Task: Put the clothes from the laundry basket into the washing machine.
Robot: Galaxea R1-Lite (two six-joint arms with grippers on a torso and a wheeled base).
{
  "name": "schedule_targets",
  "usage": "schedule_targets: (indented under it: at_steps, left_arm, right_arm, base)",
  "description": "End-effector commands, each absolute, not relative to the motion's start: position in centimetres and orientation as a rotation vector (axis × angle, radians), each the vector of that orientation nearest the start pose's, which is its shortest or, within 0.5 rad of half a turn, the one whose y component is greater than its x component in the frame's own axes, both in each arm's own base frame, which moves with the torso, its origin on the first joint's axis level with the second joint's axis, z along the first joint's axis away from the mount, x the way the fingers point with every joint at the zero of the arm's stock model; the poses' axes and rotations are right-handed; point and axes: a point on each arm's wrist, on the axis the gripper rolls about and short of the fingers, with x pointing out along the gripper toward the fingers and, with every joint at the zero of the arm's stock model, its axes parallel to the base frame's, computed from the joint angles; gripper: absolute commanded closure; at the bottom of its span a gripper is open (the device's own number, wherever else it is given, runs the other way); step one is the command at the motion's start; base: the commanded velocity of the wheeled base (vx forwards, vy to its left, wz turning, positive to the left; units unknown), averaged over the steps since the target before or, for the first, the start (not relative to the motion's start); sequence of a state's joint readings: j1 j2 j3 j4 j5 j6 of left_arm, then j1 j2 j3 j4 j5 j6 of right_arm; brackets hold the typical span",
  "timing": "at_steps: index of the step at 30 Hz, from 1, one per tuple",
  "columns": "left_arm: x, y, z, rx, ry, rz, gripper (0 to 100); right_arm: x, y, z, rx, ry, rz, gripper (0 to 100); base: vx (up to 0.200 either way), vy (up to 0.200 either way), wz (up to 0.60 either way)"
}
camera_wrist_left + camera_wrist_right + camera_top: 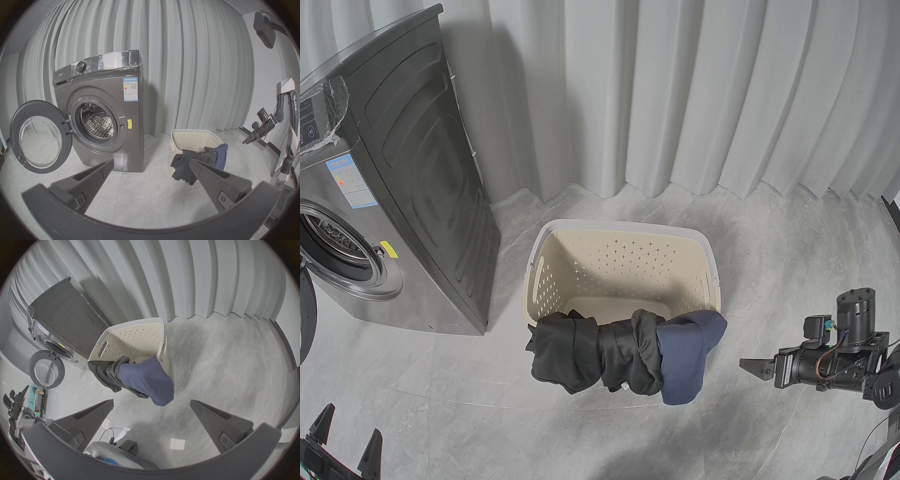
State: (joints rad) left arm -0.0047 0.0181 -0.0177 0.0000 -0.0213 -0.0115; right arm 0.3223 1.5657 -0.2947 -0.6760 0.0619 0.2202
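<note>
The cream laundry basket (622, 226) stands on the grey tiled floor (787, 262) in front of a pale pleated curtain (675, 94). Its clothes hang over the rim nearest the robot and spill down the outside. A black garment (581, 353) is bunched and twisted along most of that rim. A navy blue garment (687, 356) is draped over the robot's right corner, touching the black one.

The right gripper (751, 367) is held out to the right of the basket at about the height of the hanging clothes. It points towards the navy piece but stands apart from it. Its fingers (93, 416) are spread wide with nothing between them.

The left gripper (349, 430) sits low on the near left, well apart from the clothes, with bare floor between them. Its fingers (90, 178) are also splayed and empty.

The dark grey washing machine (419, 187) stands just beside the basket on the left. Its round door (39, 137) is swung fully open and the steel drum (97, 123) is visible inside the opening.
</note>
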Motion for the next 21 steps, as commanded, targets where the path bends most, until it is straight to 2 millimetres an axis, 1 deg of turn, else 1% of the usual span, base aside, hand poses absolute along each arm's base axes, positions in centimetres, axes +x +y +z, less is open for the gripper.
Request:
schedule_targets:
  at_steps: [1, 4, 6, 7, 10, 16, 21]
  left_arm:
    - [-2.3, 0.0, 7.6, -0.012, 0.002, -0.026, 0]
    - [-2.3, 0.0, 7.6, -0.012, 0.002, -0.026, 0]
    - [-2.3, 0.0, 7.6, -0.012, 0.002, -0.026, 0]
    - [-2.3, 0.0, 7.6, -0.012, 0.002, -0.026, 0]
    - [-2.3, 0.0, 7.6, -0.012, 0.002, -0.026, 0]
    - [-2.3, 0.0, 7.6, -0.012, 0.002, -0.026, 0]
    - [-2.3, 0.0, 7.6, -0.012, 0.002, -0.026, 0]
  right_arm:
    - [21.4, 7.7, 7.6, 0.107, 0.700, 0.297, 0]
    - [22.2, 8.3, 6.5, 0.098, 0.719, 0.309, 0]
    - [22.2, 8.3, 6.5, 0.098, 0.719, 0.309, 0]
    - [22.7, 9.1, 5.8, 0.092, 0.719, 0.324, 0]
    - [23.5, 9.8, 5.0, 0.088, 0.716, 0.335, 0]
    - [24.6, 10.5, 4.1, 0.079, 0.712, 0.327, 0]
    - [25.2, 10.9, 3.8, 0.077, 0.710, 0.329, 0]
  base:
    - [0.000, 0.000, 0.00]
    - [0.000, 0.000, 0.00]
    - [0.000, 0.000, 0.00]
    - [0.000, 0.000, 0.00]
    - [0.000, 0.000, 0.00]
    - [0.000, 0.000, 0.00]
    - [0.000, 0.000, 0.00]
